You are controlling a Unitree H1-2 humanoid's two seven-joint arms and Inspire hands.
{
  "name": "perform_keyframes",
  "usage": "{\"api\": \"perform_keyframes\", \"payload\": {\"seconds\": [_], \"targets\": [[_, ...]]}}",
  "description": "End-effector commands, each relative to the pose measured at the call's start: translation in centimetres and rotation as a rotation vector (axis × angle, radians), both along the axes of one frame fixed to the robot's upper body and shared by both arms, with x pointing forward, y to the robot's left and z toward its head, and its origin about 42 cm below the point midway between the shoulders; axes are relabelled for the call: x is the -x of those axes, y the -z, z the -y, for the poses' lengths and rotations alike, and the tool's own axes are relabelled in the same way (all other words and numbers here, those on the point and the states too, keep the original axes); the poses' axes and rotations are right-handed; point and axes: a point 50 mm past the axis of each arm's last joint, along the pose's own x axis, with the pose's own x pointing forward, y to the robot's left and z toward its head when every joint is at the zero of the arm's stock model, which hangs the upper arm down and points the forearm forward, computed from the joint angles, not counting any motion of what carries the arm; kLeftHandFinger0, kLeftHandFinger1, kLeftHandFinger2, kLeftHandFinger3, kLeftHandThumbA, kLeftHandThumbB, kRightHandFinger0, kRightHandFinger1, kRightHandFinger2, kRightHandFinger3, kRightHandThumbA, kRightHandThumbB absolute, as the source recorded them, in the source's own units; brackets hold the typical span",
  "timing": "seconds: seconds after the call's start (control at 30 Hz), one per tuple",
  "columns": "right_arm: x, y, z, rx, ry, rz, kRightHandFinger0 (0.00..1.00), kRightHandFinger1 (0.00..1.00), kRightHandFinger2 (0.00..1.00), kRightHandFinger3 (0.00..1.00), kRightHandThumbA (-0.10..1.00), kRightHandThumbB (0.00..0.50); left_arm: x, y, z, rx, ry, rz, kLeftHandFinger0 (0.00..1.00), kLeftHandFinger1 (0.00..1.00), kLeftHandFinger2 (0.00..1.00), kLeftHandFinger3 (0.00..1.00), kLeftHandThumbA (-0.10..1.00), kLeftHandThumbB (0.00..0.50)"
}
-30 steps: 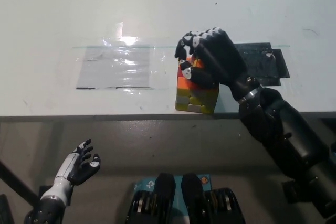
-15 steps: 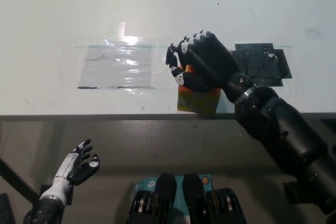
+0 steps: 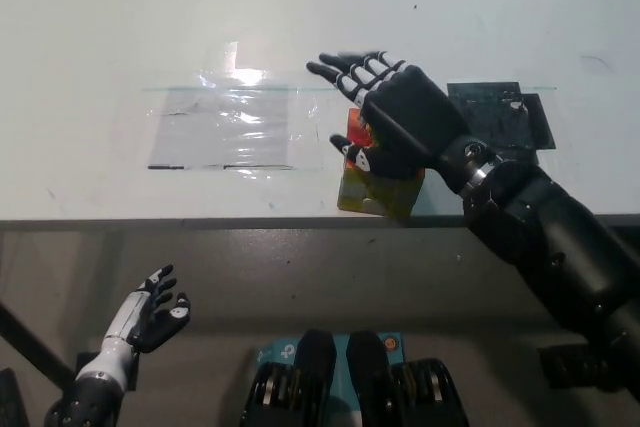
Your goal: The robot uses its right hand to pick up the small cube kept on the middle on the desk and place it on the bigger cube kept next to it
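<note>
Hovering over the stacked cubes with the black right robot hand (image 3: 392,119), fingers (image 3: 345,65) fanned wide apart and stretched toward the far left of the white worktop (image 3: 300,7), thumb hanging low at the left face of the stack. Gripping nothing; whether palm or thumb is brushing the cubes cannot be told from this angle. Reaching in from the lower right with the black forearm slanting up across the worktop's front edge, wrist sitting just right of the stack.

Peeking out from under the palm: the small multicoloured cube (image 3: 357,131), showing red and orange, sitting on top of the bigger multicoloured cube (image 3: 375,192), whose yellow and green faces are showing just below the hand. Standing close to the worktop's near edge, between a clear taped plastic sheet (image 3: 222,127) on the left and a patch of black tape (image 3: 497,117) on the right, partly covered by the hand.

Resting low at the lower left, well below the worktop edge: the white left robot hand (image 3: 152,315), fingers loosely curled yet apart, holding nothing.
</note>
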Motion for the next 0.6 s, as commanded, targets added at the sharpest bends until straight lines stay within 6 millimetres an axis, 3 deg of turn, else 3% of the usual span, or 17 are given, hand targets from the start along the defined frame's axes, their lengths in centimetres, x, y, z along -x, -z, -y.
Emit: {"api": "perform_keyframes", "payload": {"seconds": [0.0, 0.57], "targets": [[-0.3, -1.3, -0.2, 0.036, 0.035, 0.017, 1.0, 1.0, 1.0, 1.0, 1.0, 0.5, -1.4, -1.6, 0.0, -0.006, 0.014, 0.058, 1.0, 1.0, 1.0, 1.0, 0.29, 0.221], [0.5, -2.1, -1.9, -0.084, -0.067, 0.028, 1.0, 1.0, 1.0, 1.0, 1.0, 0.5, -1.1, -1.3, 0.1, -0.007, 0.023, 0.059, 1.0, 1.0, 1.0, 1.0, 0.31, 0.231]]}}
